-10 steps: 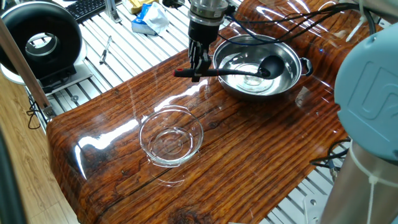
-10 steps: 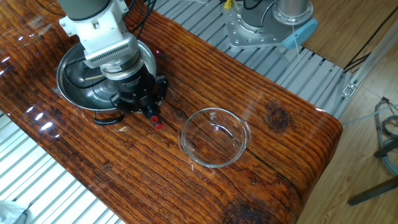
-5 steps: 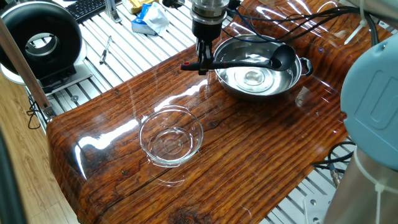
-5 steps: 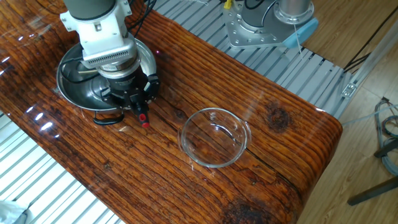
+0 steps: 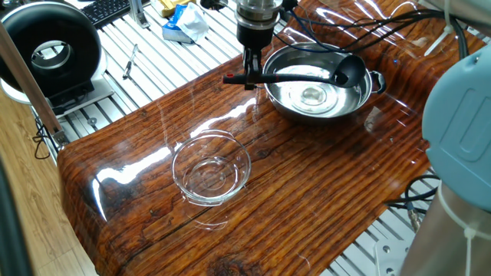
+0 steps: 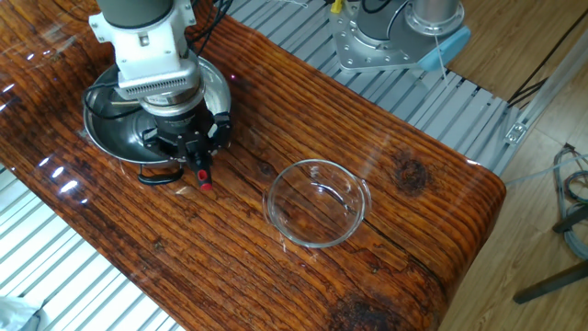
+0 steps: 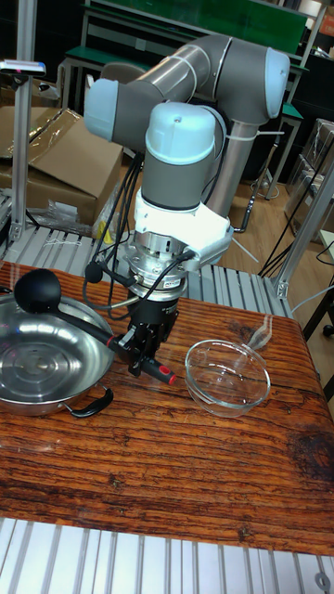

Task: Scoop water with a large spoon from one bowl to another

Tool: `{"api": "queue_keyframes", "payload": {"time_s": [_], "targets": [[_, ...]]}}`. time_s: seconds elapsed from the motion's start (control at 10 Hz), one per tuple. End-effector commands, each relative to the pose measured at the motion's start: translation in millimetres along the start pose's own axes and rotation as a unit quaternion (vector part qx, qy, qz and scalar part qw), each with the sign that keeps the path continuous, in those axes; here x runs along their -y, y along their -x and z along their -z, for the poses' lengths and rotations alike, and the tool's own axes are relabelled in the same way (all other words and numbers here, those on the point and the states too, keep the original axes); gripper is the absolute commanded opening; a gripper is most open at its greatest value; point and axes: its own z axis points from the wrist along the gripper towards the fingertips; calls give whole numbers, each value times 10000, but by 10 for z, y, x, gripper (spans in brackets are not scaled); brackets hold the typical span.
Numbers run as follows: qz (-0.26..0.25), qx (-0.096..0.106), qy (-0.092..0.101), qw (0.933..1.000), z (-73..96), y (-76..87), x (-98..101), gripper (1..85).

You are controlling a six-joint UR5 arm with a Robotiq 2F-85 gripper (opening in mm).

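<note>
My gripper (image 5: 249,73) (image 6: 197,164) (image 7: 139,357) is shut on the handle of the large spoon (image 5: 301,77), close to its red tip (image 6: 204,185). It holds this black ladle roughly level above the shiny steel bowl (image 5: 285,106) (image 6: 92,129) (image 7: 42,364). The ladle's round cup (image 5: 350,69) (image 7: 37,290) hangs over the bowl's far rim. Water (image 5: 311,96) glints in the bottom of the steel bowl. I cannot tell whether the cup holds water. The clear glass bowl (image 5: 211,169) (image 6: 317,202) (image 7: 227,376) stands apart on the wooden table, with the gripper between the two bowls.
A glossy plastic film covers the wooden tabletop (image 5: 307,192). Beyond the table's edge are a black round device (image 5: 50,50), a keyboard (image 5: 107,9) and a blue-white packet (image 5: 184,23). The robot's base (image 6: 404,32) stands by the table.
The ladle's cup has moved sideways over the steel bowl and now hangs by the far rim. The gripper moved sideways with it; since half a second ago, almost nothing moved.
</note>
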Motion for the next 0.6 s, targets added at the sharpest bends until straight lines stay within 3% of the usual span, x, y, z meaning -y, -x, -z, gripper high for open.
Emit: {"api": "queue_keyframes", "payload": {"time_s": [0.0, 0.2, 0.5], "targets": [[-125, 98, -7, 9999, 14, 46, 8, 10], [-49, 49, 91, 9999, -1, 51, -9, 10], [81, 126, 216, 9997, -118, 246, 149, 10]]}}
